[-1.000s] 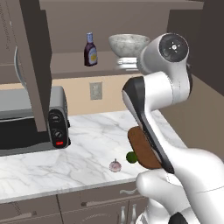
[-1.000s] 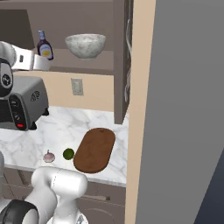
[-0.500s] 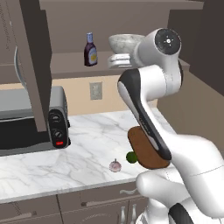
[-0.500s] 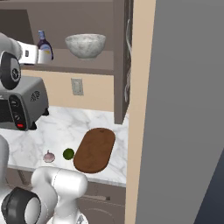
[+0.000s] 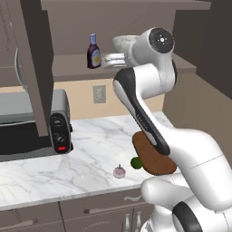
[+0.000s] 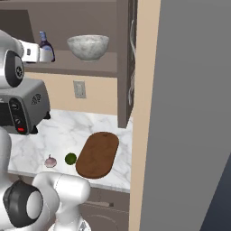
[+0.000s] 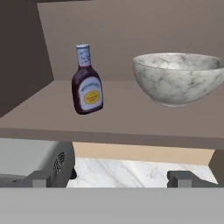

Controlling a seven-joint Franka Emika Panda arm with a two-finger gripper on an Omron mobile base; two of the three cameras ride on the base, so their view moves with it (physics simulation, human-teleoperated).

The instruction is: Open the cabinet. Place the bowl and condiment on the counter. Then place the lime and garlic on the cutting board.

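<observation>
Two targets on the shelf: condiment (image 7: 87,83) ahead-left of wide-open, empty jaws, bowl (image 7: 179,78) ahead-right.

toaster oven (image 5: 31,124) below wall outlet (image 5: 99,94).

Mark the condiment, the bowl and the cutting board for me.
condiment (image 7: 87,89): hand view, bottle's body by the label.
bowl (image 7: 181,81): hand view, outer wall.
cutting board (image 6: 98,154): right base view, middle of its top.

A smooth, stone-like speckled finish was seen on the bowl (image 7: 177,78), veined marble on the counter (image 5: 86,149), matt reddish wood on the cutting board (image 6: 97,154), and glossy dark plastic on the condiment (image 7: 86,83).
</observation>
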